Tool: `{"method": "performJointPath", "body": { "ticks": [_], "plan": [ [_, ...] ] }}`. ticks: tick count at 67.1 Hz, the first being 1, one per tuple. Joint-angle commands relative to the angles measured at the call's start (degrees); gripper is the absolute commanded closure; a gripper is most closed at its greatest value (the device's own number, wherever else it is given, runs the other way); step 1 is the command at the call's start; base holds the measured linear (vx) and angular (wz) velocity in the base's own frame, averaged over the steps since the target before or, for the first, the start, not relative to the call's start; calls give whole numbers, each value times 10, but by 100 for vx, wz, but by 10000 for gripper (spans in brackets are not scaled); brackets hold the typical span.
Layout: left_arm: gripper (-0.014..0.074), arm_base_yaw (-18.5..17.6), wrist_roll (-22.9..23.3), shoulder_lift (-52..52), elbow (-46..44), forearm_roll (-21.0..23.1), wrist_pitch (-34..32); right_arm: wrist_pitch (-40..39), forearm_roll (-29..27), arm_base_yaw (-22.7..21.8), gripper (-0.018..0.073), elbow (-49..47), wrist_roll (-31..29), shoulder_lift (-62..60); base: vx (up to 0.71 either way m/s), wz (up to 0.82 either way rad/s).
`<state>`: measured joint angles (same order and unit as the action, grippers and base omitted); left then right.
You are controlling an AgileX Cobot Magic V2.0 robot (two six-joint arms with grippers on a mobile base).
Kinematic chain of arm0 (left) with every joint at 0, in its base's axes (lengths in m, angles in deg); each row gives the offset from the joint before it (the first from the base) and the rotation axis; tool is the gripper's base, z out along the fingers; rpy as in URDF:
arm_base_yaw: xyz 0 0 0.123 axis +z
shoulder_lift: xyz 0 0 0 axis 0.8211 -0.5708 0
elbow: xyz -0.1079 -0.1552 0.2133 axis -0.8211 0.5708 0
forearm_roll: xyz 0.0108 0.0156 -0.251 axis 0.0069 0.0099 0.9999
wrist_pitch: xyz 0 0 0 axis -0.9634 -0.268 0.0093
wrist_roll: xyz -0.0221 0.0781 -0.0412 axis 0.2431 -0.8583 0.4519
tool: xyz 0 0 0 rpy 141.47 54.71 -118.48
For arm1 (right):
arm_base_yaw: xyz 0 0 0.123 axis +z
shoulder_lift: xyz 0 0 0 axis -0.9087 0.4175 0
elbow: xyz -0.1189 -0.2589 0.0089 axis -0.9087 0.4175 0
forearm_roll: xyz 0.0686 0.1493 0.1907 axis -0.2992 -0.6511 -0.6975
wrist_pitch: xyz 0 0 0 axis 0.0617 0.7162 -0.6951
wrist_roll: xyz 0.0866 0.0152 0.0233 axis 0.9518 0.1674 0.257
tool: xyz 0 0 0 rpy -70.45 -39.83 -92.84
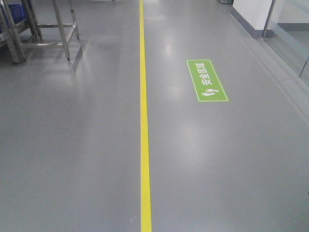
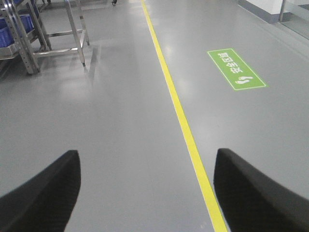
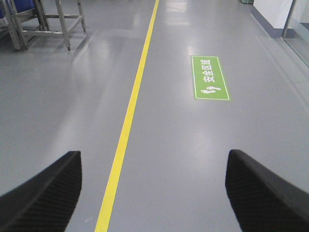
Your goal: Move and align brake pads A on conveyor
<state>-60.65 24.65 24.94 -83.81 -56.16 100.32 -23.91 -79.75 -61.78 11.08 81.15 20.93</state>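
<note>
Left fingers [image 2: 43, 193]: black ribbed pair standing wide apart, holding nothing.
Right fingers [image 3: 43, 193]: likewise spread wide, carrying nothing.
Below: glossy grey floor [image 1: 72, 145], yellow painted line [image 1: 145, 145] running ahead, green rectangular floor sign [image 1: 207, 80] lying to its right.
Far left: steel-legged rack [image 1: 58, 25] standing.
Task things: dark-grey brake pads and felt-belted conveyor showing in no view.
Risk: with the conveyor unseen, a turning base could be clipping that rack.

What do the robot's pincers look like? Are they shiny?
No, not shiny. The left pincer and the right pincer each have two matte black fingers with rounded tips and a bumpy, finely ribbed grip pattern. No cables, stickers or writing show on them, and the arms themselves are out of view.
</note>
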Motion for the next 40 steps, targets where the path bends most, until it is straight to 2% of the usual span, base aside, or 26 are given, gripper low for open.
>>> {"method": "performJointPath", "body": {
  "ticks": [1, 40],
  "plan": [
    [62, 0, 7, -5, -11, -1, -44, -44, -2, 0, -17, -15, 0, 4, 60, 3],
    [62, 0, 7, -5, -11, -1, -44, -44, -2, 0, -17, -15, 0, 4, 65, -5]
  ]
}}
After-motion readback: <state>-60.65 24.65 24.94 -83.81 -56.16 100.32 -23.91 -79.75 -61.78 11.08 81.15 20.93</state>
